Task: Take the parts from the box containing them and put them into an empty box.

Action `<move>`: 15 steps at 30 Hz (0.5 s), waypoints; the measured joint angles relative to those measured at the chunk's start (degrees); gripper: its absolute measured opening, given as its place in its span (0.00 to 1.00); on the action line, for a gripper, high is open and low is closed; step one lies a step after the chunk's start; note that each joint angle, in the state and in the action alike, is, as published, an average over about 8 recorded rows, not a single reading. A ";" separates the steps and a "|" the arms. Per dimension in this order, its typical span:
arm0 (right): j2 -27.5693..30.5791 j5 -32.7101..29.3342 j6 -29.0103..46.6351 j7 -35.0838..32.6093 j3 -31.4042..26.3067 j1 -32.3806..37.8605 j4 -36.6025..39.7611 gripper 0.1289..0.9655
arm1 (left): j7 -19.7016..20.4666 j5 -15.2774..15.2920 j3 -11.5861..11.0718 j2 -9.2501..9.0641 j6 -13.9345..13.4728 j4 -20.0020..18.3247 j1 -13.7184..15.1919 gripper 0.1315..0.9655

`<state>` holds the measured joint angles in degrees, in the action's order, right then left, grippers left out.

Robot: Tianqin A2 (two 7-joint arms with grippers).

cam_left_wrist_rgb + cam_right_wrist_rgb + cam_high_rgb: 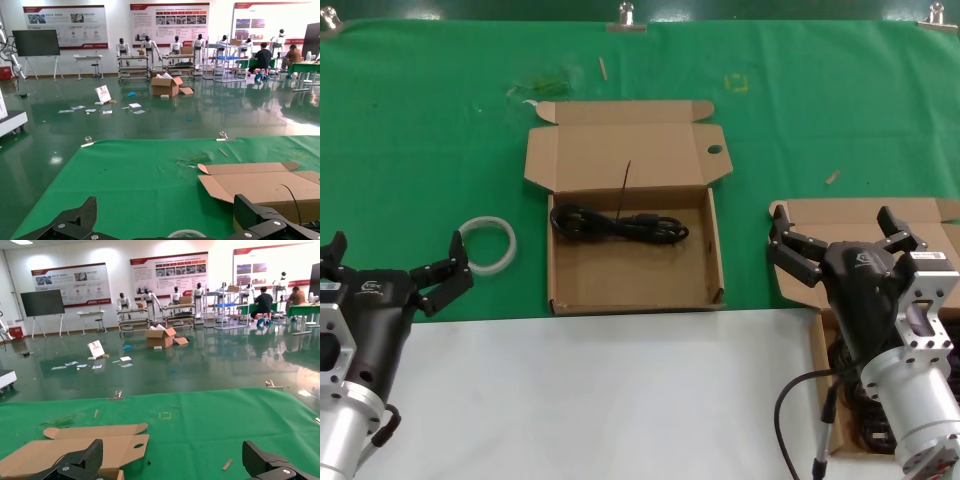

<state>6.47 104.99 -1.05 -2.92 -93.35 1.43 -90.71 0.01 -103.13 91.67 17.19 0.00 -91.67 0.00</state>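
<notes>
One cable (618, 224) in holed-lid box (635, 270) — both grippers empty

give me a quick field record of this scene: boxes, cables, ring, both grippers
holed-lid box: centre of the green mat, lid open, one cable coiled along its back wall
plain-lid box: at the robot's right, open, more cables inside, partly hidden by the arm
ring: white, on the mat left of the holed-lid box
left gripper: open, low at left, near the ring, holding nothing
right gripper: open, over the plain-lid box, holding nothing
</notes>
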 joint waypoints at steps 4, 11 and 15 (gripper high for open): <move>0.00 -0.02 0.01 0.03 0.02 -0.02 -0.01 1.00 | 0.00 0.00 0.00 0.00 0.00 0.00 0.00 1.00; 0.00 -0.03 0.01 0.04 0.02 -0.02 -0.01 1.00 | 0.00 0.00 0.00 0.00 0.00 0.00 0.00 1.00; 0.00 -0.03 0.01 0.04 0.02 -0.02 -0.01 1.00 | 0.00 0.00 0.00 0.00 0.00 0.00 0.00 1.00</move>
<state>6.47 104.97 -1.04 -2.88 -93.33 1.40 -90.72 0.00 -103.13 91.67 17.19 0.00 -91.67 0.00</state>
